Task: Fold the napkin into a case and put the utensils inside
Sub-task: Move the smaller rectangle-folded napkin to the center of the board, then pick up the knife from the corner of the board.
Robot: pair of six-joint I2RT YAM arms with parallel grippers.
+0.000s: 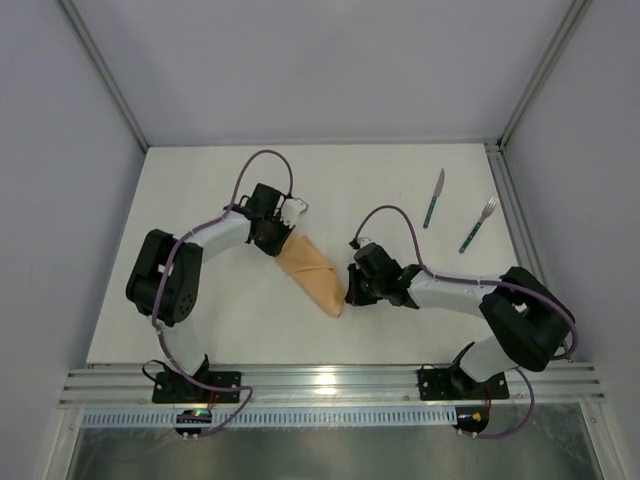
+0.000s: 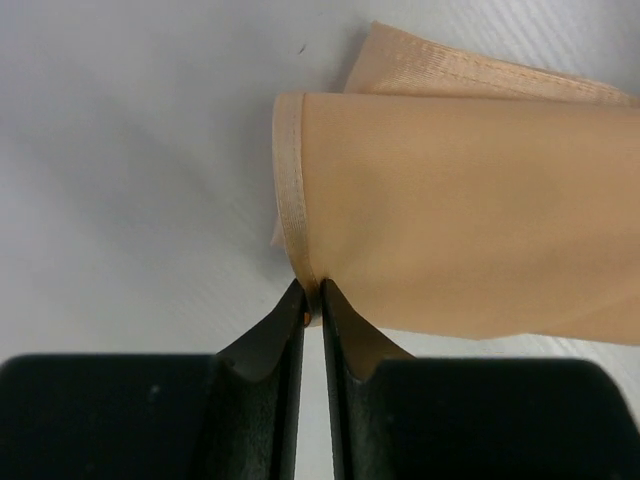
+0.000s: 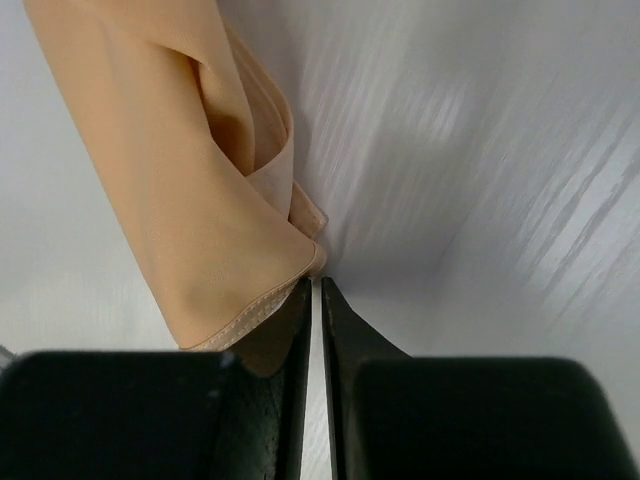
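Observation:
The peach-orange napkin lies folded into a long slanted strip in the middle of the table. My left gripper is at its upper left end. In the left wrist view the left gripper is shut on the stitched hem of the napkin. My right gripper is at the strip's lower right end. In the right wrist view the right gripper is shut on a corner of the napkin, and the cloth drapes over its left finger. The teal-handled knife and fork lie far right, apart from both grippers.
The white table is walled by grey panels at the left, back and right. A metal post runs along the right edge near the fork. An aluminium rail with both arm bases lines the near edge.

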